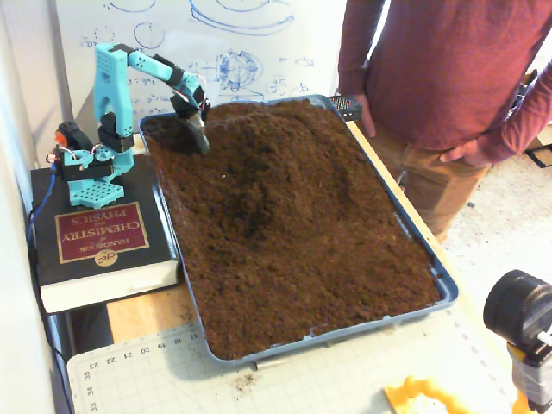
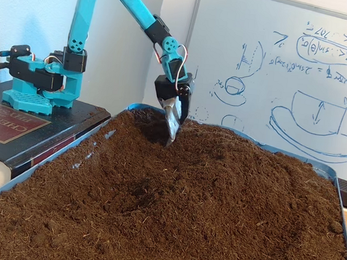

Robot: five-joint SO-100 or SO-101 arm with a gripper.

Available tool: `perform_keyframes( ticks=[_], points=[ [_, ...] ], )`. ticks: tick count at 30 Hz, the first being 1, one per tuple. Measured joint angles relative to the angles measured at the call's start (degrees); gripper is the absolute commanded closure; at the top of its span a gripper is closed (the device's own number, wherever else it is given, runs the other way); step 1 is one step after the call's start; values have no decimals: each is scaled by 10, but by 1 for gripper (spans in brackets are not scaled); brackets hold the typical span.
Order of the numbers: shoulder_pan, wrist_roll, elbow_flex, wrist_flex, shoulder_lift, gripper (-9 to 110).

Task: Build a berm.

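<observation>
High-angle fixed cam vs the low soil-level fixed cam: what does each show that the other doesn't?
Only the high-angle fixed view: the tray's near rim, a standing person, the cutting mat, a camera. Only the low fixed view: the whiteboard's right-hand sketches and the scoop's tip at the soil surface in profile. Both: the arm on the book, the metal scoop, the berm.
</observation>
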Motion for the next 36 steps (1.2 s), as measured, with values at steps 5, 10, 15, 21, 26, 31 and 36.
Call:
perform_keyframes(
  ticks=[5, 10, 15, 21, 26, 31, 36],
  points=[
    [30, 0, -57, 0, -33, 101],
    [41, 0, -77, 4, -44, 101],
    [66, 0, -98, 3, -44, 101],
    [126, 1, -157, 2, -43, 101],
    [142, 1, -158, 2, -37, 101],
    [142, 7, -159, 2, -5, 101],
    [132, 7, -151, 1, 47, 101]
  ],
)
